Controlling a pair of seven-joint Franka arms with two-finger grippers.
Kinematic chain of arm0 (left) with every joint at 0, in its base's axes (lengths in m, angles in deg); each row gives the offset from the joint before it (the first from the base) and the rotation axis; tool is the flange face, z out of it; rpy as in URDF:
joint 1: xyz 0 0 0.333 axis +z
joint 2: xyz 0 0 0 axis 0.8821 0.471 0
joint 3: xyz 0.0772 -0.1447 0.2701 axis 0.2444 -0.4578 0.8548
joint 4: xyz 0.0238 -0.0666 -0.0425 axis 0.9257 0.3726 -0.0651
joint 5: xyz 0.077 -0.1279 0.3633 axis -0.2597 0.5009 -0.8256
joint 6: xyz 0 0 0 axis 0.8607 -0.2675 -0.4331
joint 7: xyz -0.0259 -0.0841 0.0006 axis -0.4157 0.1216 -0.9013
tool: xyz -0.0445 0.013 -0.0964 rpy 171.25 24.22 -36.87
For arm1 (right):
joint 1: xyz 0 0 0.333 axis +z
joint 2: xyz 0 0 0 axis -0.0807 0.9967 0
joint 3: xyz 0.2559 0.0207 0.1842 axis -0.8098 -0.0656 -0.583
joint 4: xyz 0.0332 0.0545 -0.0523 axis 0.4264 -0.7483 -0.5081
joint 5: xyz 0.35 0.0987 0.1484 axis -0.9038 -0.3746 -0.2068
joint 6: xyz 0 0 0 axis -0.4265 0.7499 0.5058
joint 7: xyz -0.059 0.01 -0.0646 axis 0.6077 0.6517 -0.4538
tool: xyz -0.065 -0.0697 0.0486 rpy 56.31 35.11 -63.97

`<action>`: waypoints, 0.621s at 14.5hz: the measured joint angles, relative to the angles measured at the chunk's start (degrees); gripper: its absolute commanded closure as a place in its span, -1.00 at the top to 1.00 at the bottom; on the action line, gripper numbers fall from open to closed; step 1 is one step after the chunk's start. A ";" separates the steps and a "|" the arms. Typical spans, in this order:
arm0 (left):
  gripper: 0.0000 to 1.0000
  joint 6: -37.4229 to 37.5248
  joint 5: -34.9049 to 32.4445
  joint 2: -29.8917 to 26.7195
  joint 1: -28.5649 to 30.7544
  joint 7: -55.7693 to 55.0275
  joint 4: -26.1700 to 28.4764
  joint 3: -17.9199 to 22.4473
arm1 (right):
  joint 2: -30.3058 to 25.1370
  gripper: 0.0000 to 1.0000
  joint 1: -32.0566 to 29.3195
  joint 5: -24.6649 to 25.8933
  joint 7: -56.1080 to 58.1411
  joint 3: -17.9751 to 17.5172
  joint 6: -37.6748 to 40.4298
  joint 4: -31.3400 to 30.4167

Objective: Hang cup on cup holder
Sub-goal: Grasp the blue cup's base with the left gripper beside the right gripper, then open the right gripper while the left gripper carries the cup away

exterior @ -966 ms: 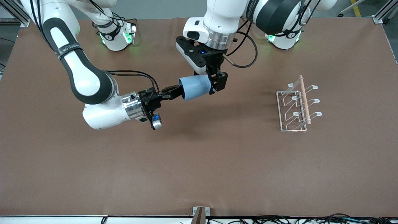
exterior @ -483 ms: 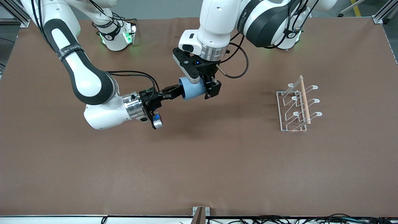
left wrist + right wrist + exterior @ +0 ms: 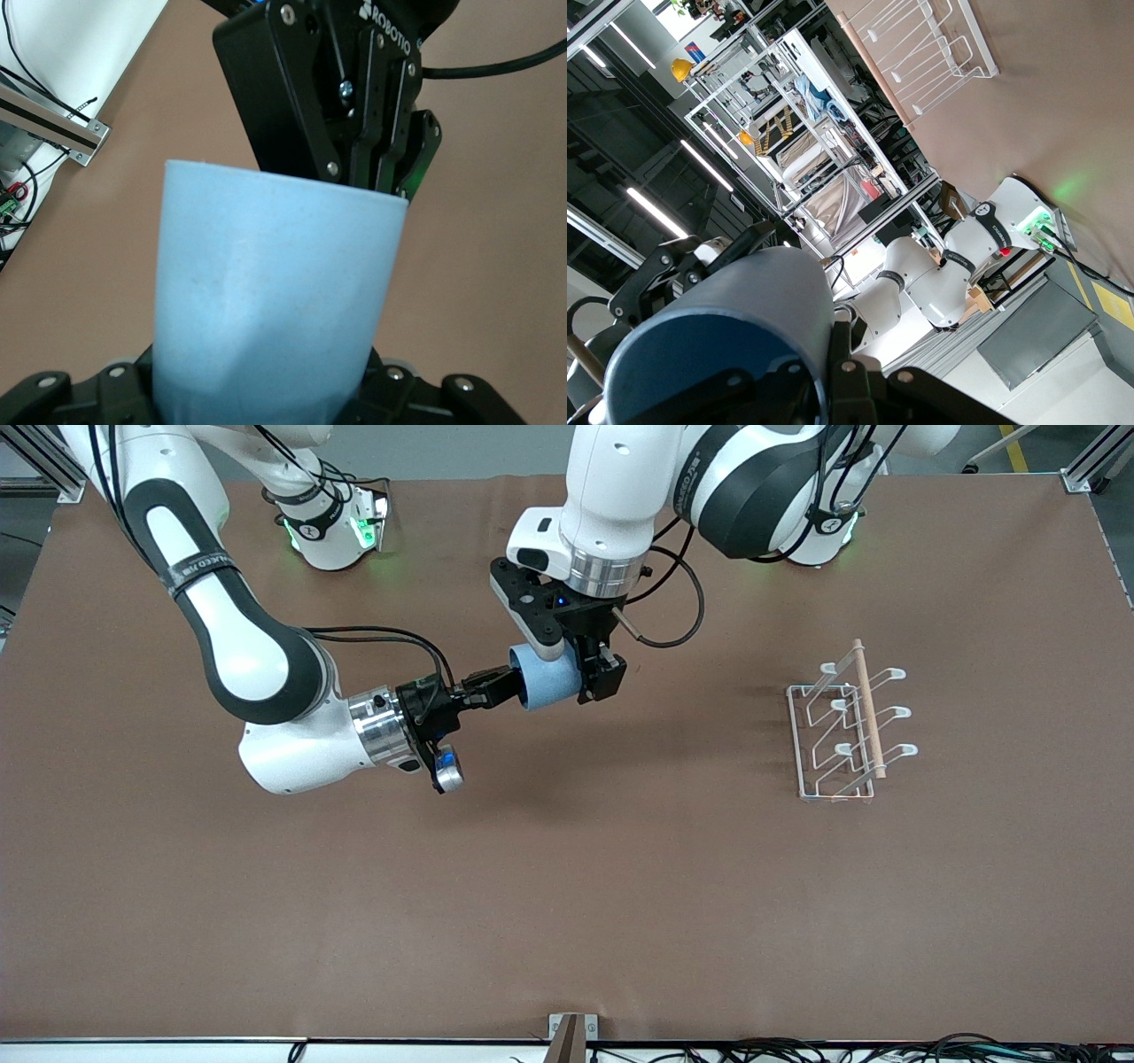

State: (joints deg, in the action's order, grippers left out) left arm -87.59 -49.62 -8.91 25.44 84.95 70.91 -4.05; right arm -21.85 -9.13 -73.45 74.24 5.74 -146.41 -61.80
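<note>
The light blue cup (image 3: 547,684) lies on its side in the air over the table's middle, between both grippers. My right gripper (image 3: 512,684) is shut on its rim, one finger inside and one outside, as the right wrist view shows (image 3: 824,381) with the cup (image 3: 735,310). My left gripper (image 3: 580,673) is closed on the cup's closed end from above. In the left wrist view the cup (image 3: 275,292) fills the gap of my left gripper (image 3: 266,398). The white wire cup holder (image 3: 842,726) stands toward the left arm's end of the table, with nothing on it.
The brown table top (image 3: 567,886) is bare apart from the cup holder. The cup holder also shows in the right wrist view (image 3: 921,53). The right gripper's black body shows in the left wrist view (image 3: 354,106), above the cup.
My left gripper has come down and toward the right arm, sliding farther over the cup's closed end. The right arm and the cup have stayed still.
</note>
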 measured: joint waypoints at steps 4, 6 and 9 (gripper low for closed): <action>0.17 5.27 -0.14 0.01 0.47 0.00 -0.07 0.50 | -0.12 1.00 -0.02 0.25 0.10 -0.26 0.42 0.15; 0.17 8.03 -0.40 -0.09 0.61 0.00 -0.38 0.83 | -0.12 1.00 -0.21 0.76 0.29 -0.21 0.42 0.56; 0.17 14.36 -5.44 -0.46 1.29 2.02 -0.58 1.61 | -0.19 1.00 -0.78 6.06 0.38 0.19 0.27 2.23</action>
State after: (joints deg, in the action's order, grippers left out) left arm -73.23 -55.06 -9.37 26.73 86.97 70.33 -2.45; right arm -22.04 -9.91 -67.39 74.62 5.93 -146.14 -59.57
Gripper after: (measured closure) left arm 0.256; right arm 0.018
